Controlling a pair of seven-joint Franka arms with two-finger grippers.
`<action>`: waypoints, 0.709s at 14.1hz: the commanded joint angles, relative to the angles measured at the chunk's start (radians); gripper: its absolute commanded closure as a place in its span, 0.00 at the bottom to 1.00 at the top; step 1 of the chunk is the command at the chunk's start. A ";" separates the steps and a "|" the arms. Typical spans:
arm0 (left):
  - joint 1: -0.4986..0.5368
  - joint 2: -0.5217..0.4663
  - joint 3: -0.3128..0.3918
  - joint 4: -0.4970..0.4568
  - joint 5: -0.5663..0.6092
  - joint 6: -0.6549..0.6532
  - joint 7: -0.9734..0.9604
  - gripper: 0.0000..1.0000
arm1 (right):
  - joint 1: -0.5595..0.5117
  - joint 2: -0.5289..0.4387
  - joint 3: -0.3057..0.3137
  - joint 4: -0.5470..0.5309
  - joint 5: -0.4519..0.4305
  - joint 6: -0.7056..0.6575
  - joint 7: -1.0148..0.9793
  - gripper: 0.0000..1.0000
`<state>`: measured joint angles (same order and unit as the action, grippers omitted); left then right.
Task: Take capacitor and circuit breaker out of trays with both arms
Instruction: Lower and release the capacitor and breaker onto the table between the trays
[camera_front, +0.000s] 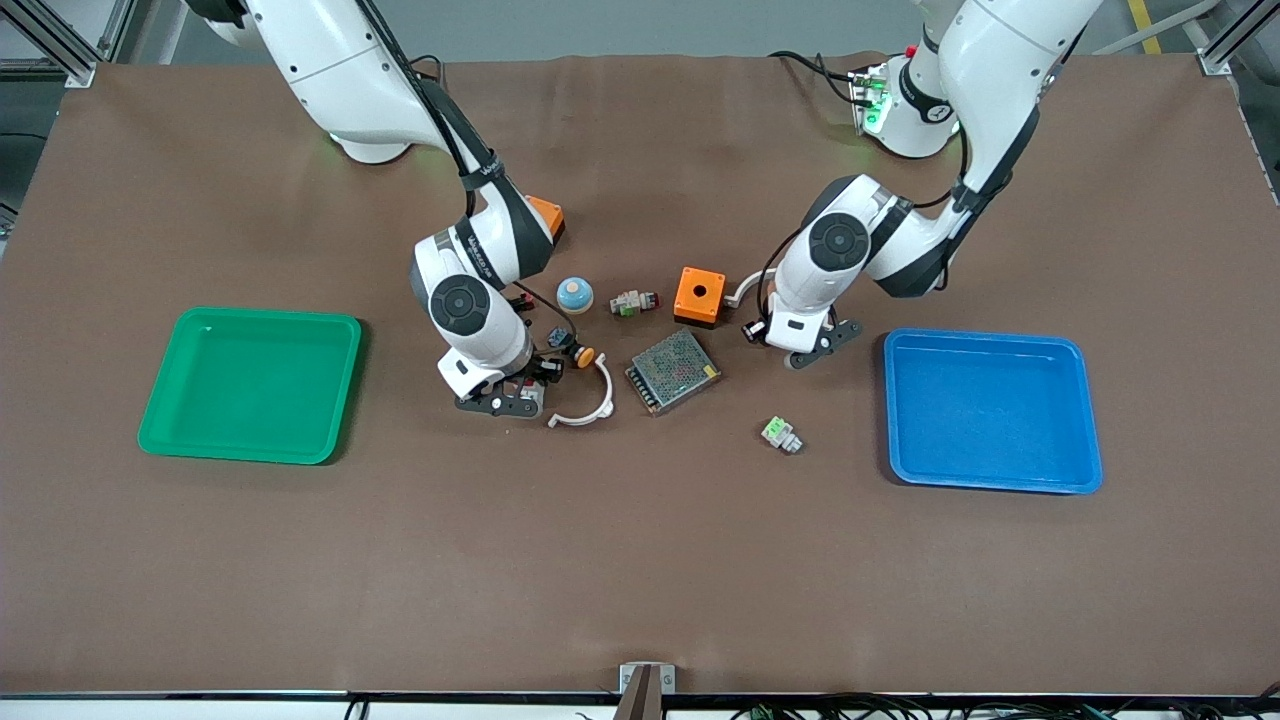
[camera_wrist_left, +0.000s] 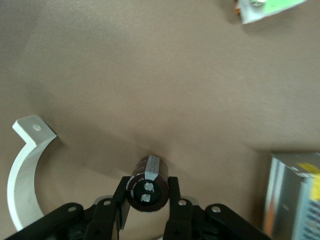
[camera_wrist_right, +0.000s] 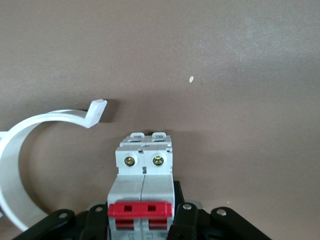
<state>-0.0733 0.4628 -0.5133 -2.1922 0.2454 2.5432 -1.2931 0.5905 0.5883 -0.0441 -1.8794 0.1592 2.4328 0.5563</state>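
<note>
Capacitor (camera_wrist_left: 147, 183) | clamped in left hand (camera_wrist_left: 147, 200), axis standing upright, low over bare table (camera_front: 640, 560) beside blue tray (camera_front: 990, 410) | circuit breaker (camera_wrist_right: 144, 190) clamped in right hand (camera_wrist_right: 144, 220), near green tray (camera_front: 250, 385) | both trays empty

Both arms bend down low over the middle of the table, wrists tipped toward the cloth. The left gripper (camera_wrist_left: 147, 192) has its fingers clamped on the capacitor (camera_wrist_left: 146, 183). The right gripper (camera_wrist_right: 141, 217) has its fingers closed on the circuit breaker (camera_wrist_right: 142, 187).
</note>
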 joint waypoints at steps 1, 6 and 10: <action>0.003 0.013 0.003 0.020 0.061 0.006 -0.068 0.88 | 0.009 0.022 -0.013 0.029 0.011 0.000 0.025 0.08; 0.018 -0.001 0.003 0.078 0.061 -0.003 -0.071 0.00 | -0.063 0.004 -0.019 0.233 0.010 -0.289 0.007 0.00; 0.023 -0.013 0.006 0.320 0.083 -0.257 0.039 0.00 | -0.199 -0.047 -0.019 0.368 0.000 -0.518 -0.168 0.00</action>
<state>-0.0526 0.4659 -0.5072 -2.0072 0.2981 2.4435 -1.3149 0.4735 0.5741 -0.0780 -1.5470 0.1582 2.0024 0.4831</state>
